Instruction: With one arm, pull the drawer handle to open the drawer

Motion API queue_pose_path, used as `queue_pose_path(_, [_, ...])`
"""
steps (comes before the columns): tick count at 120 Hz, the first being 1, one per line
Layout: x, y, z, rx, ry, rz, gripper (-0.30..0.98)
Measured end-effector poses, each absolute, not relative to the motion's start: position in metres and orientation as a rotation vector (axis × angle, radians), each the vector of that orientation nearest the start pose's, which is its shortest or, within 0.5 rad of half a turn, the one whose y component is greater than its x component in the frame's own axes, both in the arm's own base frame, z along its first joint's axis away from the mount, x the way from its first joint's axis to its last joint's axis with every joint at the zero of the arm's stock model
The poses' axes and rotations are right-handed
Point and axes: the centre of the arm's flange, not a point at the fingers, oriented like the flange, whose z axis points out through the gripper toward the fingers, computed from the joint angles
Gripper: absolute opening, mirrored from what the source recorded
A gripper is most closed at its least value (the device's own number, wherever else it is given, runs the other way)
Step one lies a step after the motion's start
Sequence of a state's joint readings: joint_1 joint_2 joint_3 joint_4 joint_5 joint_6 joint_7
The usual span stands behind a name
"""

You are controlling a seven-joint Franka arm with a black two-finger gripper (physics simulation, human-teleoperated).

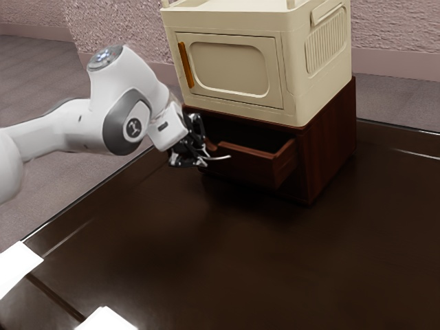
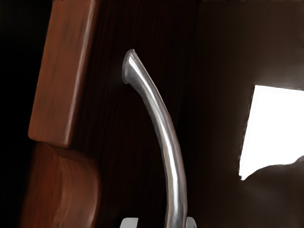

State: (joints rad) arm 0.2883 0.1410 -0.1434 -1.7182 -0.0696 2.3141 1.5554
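The pulling step looks in hand: the brown wooden drawer (image 1: 249,167), just beyond the pincer (image 2: 160,222), is partly out.
The pincer has its fingers apart, and the curved silver metal handle (image 2: 164,128) passes between them, nearer to one. Next, I judge, it should secure this handle and draw it straight away from the dark red-brown wooden cabinet (image 1: 328,148), without slipping off.

Box (image 1: 293,75) atop cabinet (image 1: 330,144), cabinet on table (image 1: 206,261); drawer (image 1: 251,163) jutting from cabinet front; handle (image 2: 165,128) on drawer.
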Motion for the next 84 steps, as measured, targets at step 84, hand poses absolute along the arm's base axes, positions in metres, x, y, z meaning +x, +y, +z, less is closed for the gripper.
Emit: queue_pose_path(84, [0.570, 0.083, 0.549, -2.190, 1.752, -0.471, 0.00])
